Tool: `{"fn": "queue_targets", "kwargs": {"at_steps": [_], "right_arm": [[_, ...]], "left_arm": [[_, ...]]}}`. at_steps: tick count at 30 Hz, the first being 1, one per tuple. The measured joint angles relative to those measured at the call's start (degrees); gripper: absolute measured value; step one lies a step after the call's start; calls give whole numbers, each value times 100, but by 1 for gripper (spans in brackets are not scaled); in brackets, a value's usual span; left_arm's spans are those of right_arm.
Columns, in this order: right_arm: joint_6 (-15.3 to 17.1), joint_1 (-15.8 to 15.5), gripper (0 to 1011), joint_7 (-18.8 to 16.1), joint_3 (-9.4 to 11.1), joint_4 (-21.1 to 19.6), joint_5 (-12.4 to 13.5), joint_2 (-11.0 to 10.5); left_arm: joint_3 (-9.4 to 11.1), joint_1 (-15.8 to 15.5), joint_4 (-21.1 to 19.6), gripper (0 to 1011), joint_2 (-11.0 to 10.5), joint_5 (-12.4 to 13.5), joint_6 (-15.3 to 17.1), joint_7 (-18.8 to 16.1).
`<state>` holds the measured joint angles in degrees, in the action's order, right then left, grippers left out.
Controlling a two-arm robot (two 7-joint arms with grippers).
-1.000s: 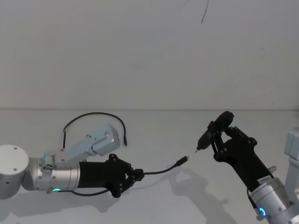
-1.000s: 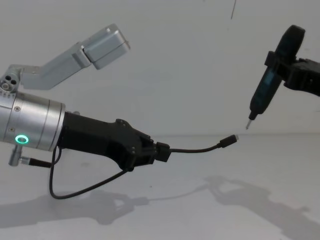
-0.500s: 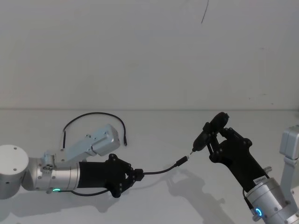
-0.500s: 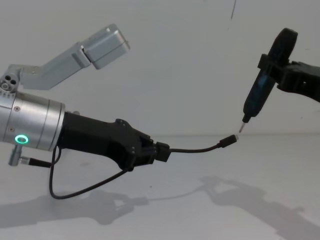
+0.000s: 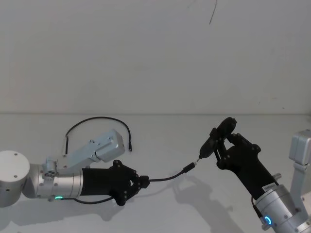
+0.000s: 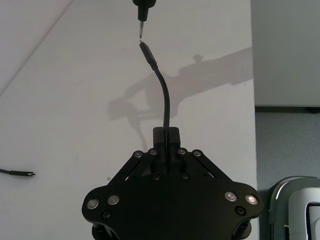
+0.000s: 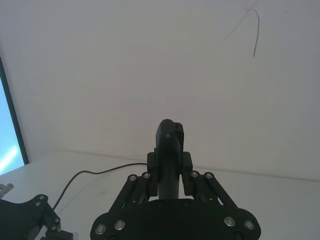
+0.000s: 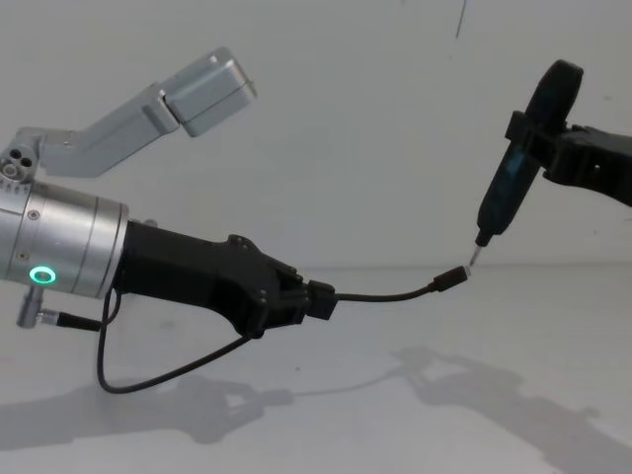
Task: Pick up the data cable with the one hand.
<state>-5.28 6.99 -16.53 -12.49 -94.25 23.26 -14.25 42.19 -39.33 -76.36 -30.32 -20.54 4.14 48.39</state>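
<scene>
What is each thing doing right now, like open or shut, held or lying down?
Left gripper: shut on the data cable.
Data cable: held up off the table, free plug sticking out toward the pen tool.
Right gripper: shut on the pen tool.
Pen tool: held tilted, tip just above the cable's plug.
Short black wire: lying on the table.

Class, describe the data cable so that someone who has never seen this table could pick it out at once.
Start at the left end effector, low over the white table. The data cable is the thin black cord clamped in it, its free plug reaching toward the pen-shaped tool in the right end effector. Unlike that stiff tool, it droops and curves.
</scene>
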Motion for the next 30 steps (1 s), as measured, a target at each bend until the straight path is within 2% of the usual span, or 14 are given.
{"fn": "queue_targets", "kwargs": {"at_steps": [30], "right_arm": [[67,57,263,-18,-56,32,-11,-41]], "left_arm": [[0,0,0,49,0,0,1,0]]}}
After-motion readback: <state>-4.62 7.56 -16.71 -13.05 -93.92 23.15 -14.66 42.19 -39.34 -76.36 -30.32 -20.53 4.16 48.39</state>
